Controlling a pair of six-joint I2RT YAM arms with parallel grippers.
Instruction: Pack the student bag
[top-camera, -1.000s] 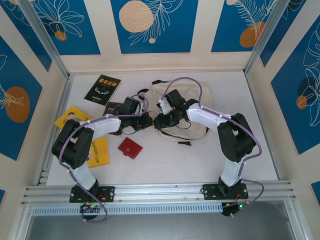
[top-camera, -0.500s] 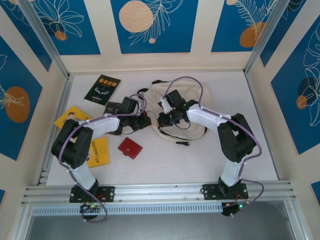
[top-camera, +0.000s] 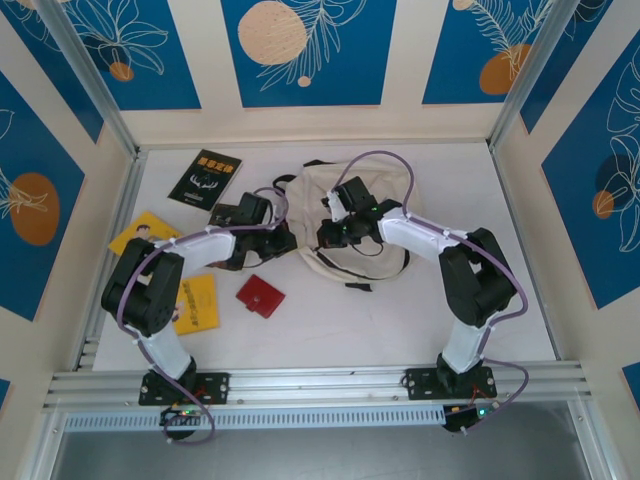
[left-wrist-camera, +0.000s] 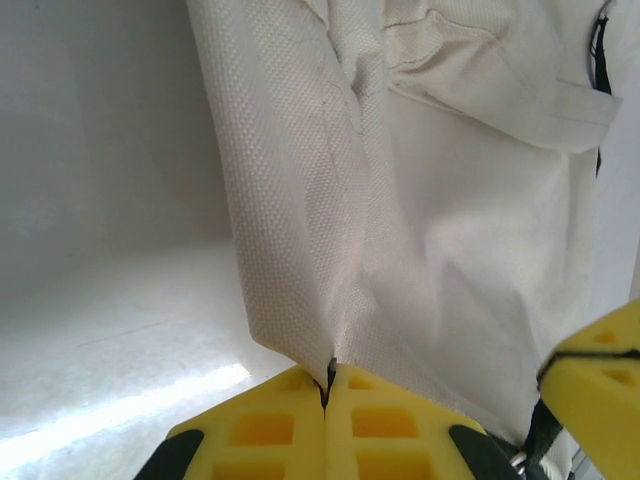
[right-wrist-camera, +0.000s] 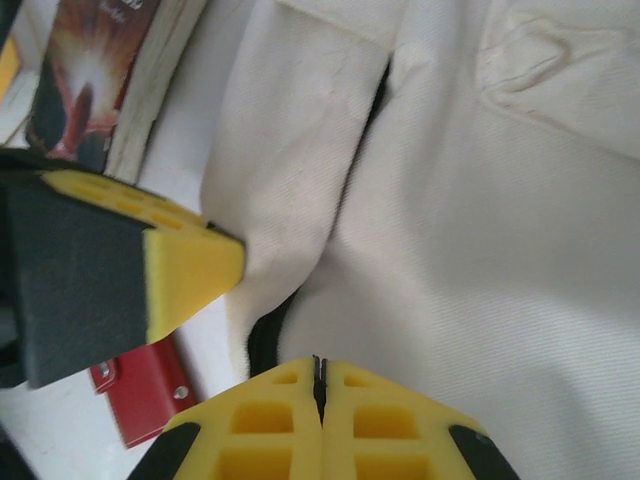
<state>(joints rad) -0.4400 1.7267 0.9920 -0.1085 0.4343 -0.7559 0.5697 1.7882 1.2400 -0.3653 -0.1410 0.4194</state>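
The student bag (top-camera: 305, 195), cream with black trim, lies at the middle back of the table. My left gripper (top-camera: 287, 240) is at its front left edge. In the left wrist view the left gripper (left-wrist-camera: 327, 385) is shut on a fold of the bag's cream fabric (left-wrist-camera: 450, 200), with a sliver of black trim between the pads. My right gripper (top-camera: 322, 238) is just to its right. In the right wrist view the right gripper (right-wrist-camera: 318, 378) is shut on a thin black tab at the bag's (right-wrist-camera: 500, 200) zipper edge. The two grippers are a short way apart.
A black book (top-camera: 205, 177) lies at the back left and a darker one (top-camera: 228, 213) is partly under my left arm. Two yellow booklets (top-camera: 145, 232) (top-camera: 198, 303) and a red wallet (top-camera: 260, 296) lie left of centre. Metal rails edge the table.
My right gripper has shut on the bag's zipper edge. The two grippers have drawn slightly apart, and the bag's front edge has shifted left a little.
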